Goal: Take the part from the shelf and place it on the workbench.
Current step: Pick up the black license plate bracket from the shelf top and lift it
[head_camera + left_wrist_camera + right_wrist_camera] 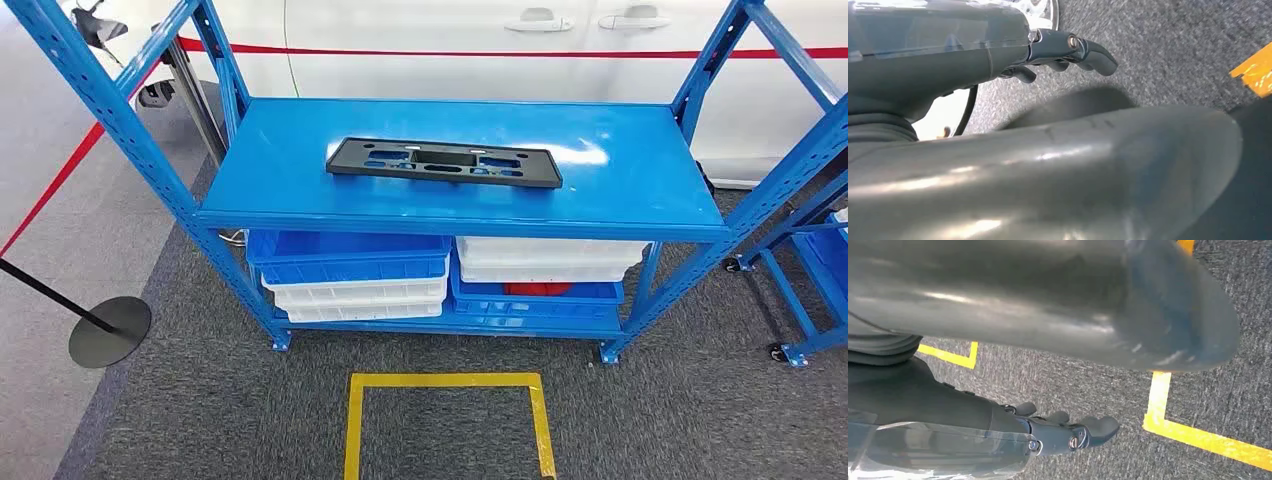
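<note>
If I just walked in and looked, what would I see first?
First, the big bright blue shelf, with a flat black part full of cut-out holes lying alone on its top level. Underneath sit stacked blue and white bins. On the grey carpet in front is a yellow tape square.

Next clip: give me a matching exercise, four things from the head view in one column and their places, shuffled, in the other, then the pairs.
Things:
1. black part
2. red object
3. yellow tape square
4. round black stand base

Places:
A. carpet in front of the shelf
B. floor left of the shelf
C. top shelf board
D. blue bin, lower shelf, right side

Pairs: 1-C, 2-D, 3-A, 4-B
</note>
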You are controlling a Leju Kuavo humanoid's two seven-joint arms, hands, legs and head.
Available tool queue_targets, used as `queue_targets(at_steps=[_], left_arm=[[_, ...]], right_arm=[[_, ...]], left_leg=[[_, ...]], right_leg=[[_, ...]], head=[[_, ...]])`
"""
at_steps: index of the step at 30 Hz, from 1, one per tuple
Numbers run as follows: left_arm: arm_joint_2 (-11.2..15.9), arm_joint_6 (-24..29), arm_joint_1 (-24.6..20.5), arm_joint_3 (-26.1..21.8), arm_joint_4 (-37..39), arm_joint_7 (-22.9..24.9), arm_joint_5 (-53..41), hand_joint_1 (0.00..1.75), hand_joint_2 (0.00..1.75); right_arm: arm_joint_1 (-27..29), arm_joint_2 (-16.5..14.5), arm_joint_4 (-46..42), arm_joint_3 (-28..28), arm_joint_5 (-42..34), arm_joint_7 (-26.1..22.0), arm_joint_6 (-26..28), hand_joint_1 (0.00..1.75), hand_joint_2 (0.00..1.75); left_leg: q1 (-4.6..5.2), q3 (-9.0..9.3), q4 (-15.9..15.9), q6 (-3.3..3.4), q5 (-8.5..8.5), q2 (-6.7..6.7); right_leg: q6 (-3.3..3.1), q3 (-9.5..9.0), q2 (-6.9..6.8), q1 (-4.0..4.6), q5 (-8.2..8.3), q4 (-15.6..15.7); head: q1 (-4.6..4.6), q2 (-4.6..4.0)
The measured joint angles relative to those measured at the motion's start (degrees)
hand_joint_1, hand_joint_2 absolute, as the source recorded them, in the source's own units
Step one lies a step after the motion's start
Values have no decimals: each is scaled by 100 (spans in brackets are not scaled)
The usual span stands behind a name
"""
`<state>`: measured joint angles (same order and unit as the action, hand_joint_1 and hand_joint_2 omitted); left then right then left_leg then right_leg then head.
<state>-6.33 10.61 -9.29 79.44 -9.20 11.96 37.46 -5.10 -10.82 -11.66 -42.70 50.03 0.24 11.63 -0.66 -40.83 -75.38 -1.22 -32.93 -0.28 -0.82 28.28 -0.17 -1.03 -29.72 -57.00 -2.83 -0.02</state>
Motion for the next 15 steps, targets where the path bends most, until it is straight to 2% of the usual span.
queue_targets(at_steps=[2, 3, 4, 5, 6, 7, 9, 10, 11, 12, 13, 14, 15], left_arm=[[5, -10, 2, 6, 0, -7, -11, 0, 0], [9, -17, 4, 11, 0, -10, -20, 0, 0], [12, -25, 8, 14, 0, -13, -24, 0, 0], [14, -31, 7, 16, 1, -14, -25, 0, 0], [15, -35, 2, 17, 1, -16, -25, 0, 0], [17, -39, -2, 18, 2, -17, -23, 0, 0], [22, -40, -3, 19, 4, -23, -15, 0, 0], [25, -39, 3, 19, 6, -28, -9, 0, 0], [26, -39, 6, 19, 7, -34, 1, 0, 0], [27, -38, 5, 19, 8, -39, 11, 0, 0], [29, -38, 5, 19, 9, -45, 20, 0, 0], [29, -38, 8, 19, 9, -50, 28, 0, 0], [29, -38, 16, 19, 9, -55, 32, 0, 0]], right_arm=[[11, 0, 2, -1, 0, 0, 0, 0, 0], [18, -1, 3, -1, 0, -1, 0, 0, 0], [25, -1, 4, -2, 0, -2, 0, 0, 0], [19, -3, 6, -3, 1, -4, 0, 0, 0], [7, -6, 8, -4, 3, -7, 0, 0, 0], [-2, -10, 10, -5, 8, -9, -1, 0, 0], [-24, -17, 11, -5, 25, -9, -2, 0, 0], [-27, -20, 11, -5, 33, -8, -2, 0, 0], [-33, -20, 11, -5, 39, -7, -2, 0, 0], [-38, -20, 11, -5, 44, -7, -2, 0, 0], [-39, -20, 11, -4, 48, -6, -1, 0, 0], [-34, -20, 13, -4, 51, -4, -1, 0, 0], [-22, -20, 14, -4, 54, 1, 1, 0, 0]], left_leg=[[-14, 72, 333, -14, 317, 4], [-26, 160, 703, -25, 624, 11], [-22, 275, 1032, -28, 842, 21], [-5, 397, 1322, -11, 946, 29], [14, 476, 1480, 30, 939, 34], [36, 524, 1524, 88, 845, 31], [37, 629, 1638, 212, 737, 7], [29, 717, 1701, 261, 699, -3], [23, 823, 1762, 303, 661, -8], [18, 938, 1825, 337, 616, -13], [25, 1051, 1875, 360, 561, -14], [32, 1166, 1919, 372, 498, -22], [40, 1295, 1957, 375, 425, -38]], right_leg=[[21, -104, 3, -17, -75, 0], [44, -207, 4, -34, -152, 1], [76, -296, 7, -45, -226, 15], [116, -360, 12, -48, -288, 27], [156, -403, 14, -44, -336, 52], [203, -436, 14, -37, -351, 71], [282, -444, 12, -40, -282, -24], [313, -354, 11, -45, -187, -237], [329, -160, 14, -49, -104, -561], [337, 115, 15, -48, -78, -954], [340, 418, 16, -40, -140, -1322], [341, 701, 17, -33, -300, -1585], [337, 929, 16, -25, -499, -1710]], head=[[1, 0], [1, 0], [1, 0], [1, 0], [0, 0], [0, 0], [-1, 0], [0, 0], [1, 0], [2, 0], [2, 0], [2, 0], [2, 0]])
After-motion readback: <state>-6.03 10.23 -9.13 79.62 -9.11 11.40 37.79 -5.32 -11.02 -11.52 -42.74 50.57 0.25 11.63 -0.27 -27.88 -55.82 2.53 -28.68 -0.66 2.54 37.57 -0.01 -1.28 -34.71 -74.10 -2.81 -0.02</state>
